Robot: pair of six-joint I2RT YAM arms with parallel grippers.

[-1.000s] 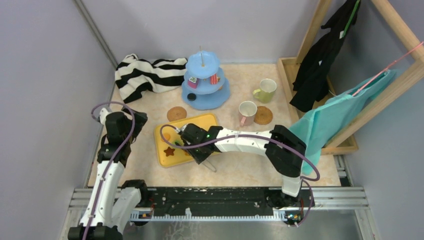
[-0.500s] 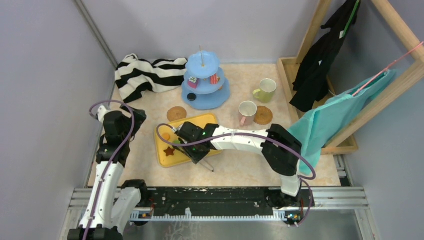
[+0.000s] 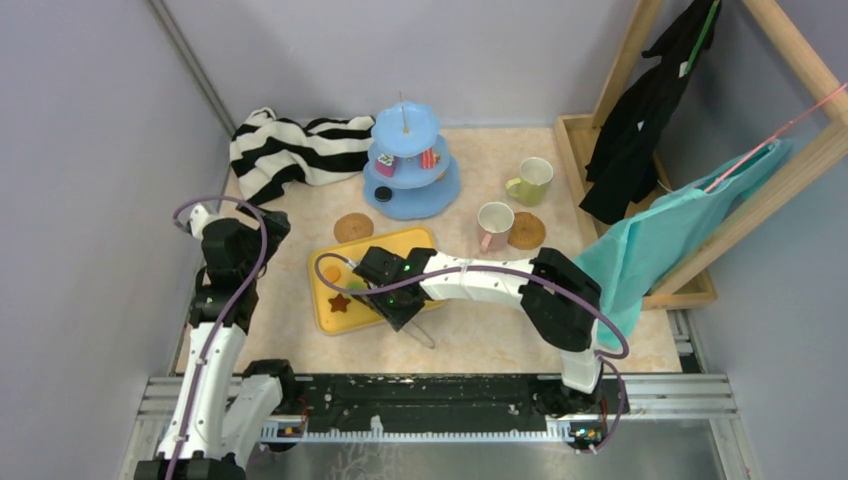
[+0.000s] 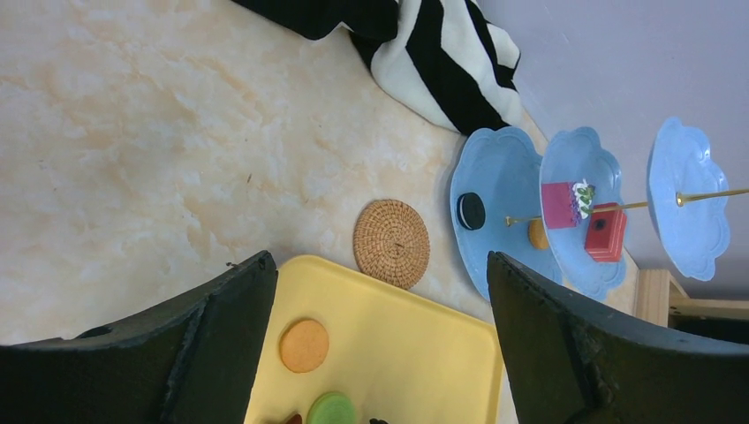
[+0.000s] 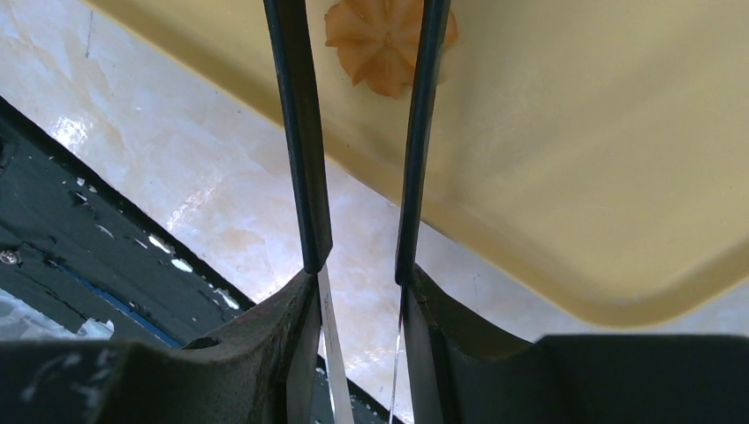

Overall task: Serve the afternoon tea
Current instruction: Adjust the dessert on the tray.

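Note:
A yellow tray (image 3: pixel 330 312) holds a star cookie (image 3: pixel 340 302), a round orange cookie (image 4: pixel 304 344) and a green one (image 4: pixel 331 411). My right gripper (image 3: pixel 392 298) is shut on black-tipped tongs (image 5: pixel 296 132), whose two arms stand either side of an orange flower cookie (image 5: pixel 375 40) on the tray (image 5: pixel 574 177). My left gripper (image 3: pixel 243 243) hangs open left of the tray with nothing in it. Behind stands the light-blue stand (image 3: pixel 410 195), with a black cookie (image 4: pixel 471 211) and cake slices (image 4: pixel 606 232) on it. A pink-handled cup (image 3: pixel 493 225) sits beside one coaster (image 3: pixel 527 231). The yellow-green cup (image 3: pixel 531 180) stands farther back.
A second cork coaster (image 3: pixel 352 227) lies between tray and stand. The striped cloth (image 3: pixel 290 150) is bunched at the back left. A wooden rack (image 3: pixel 700 250) with hanging clothes fills the right side. Grey walls close in the left and back.
My right gripper with the tongs has slid a little left over the tray. My left arm has risen slightly. Nothing else has moved.

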